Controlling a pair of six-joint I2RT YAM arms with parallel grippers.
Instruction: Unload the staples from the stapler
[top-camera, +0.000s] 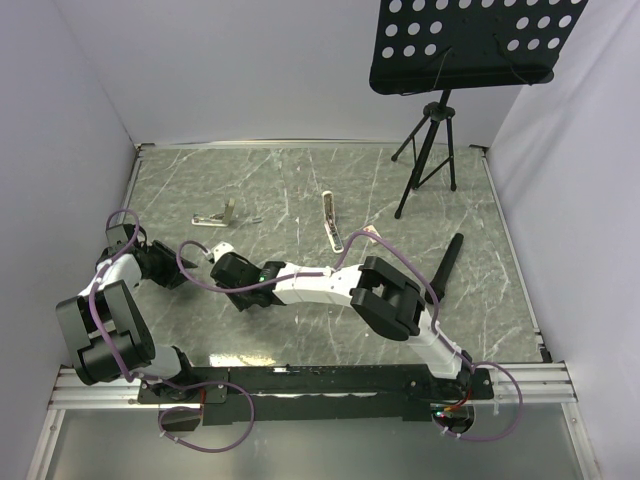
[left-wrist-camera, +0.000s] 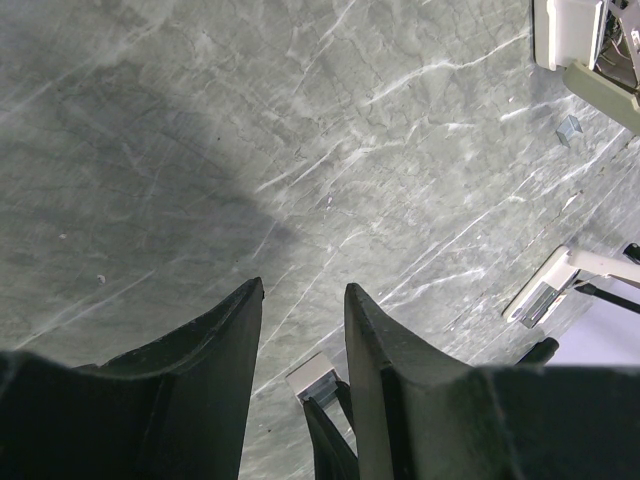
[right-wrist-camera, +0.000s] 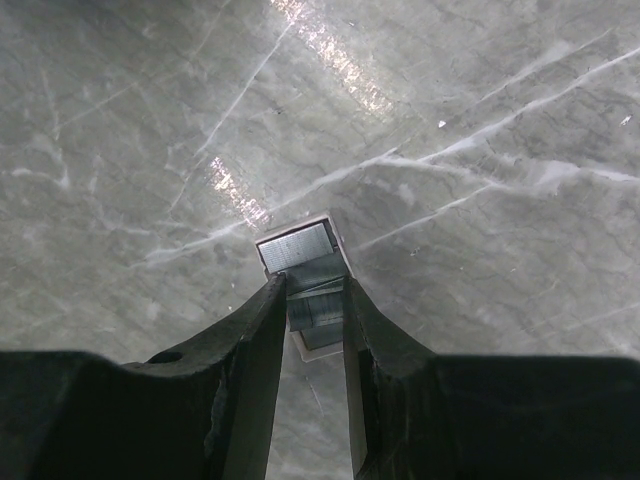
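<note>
My right pincer pinching grey ridged block by its end. My left pincer spread, holding nothing. Stapler lying well apart on table. Thin grip: block maybe slipping, dropping if I'm swinging fast.

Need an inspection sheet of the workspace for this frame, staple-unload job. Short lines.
Surface: grey marbled table, white veins, some glare.
Job's things: stapler lies far centre, apart from both tools.
Clutter: small grey ridged block; pale hinged metal piece far left; black rod on the right.
Grippers: right tool shut on the small grey ridged block, close above the table; left tool open, nothing between its fingers.
Cables: purple cables loop along both arms.
Surroundings: black perforated stand on a tripod, far right; white walls.
</note>
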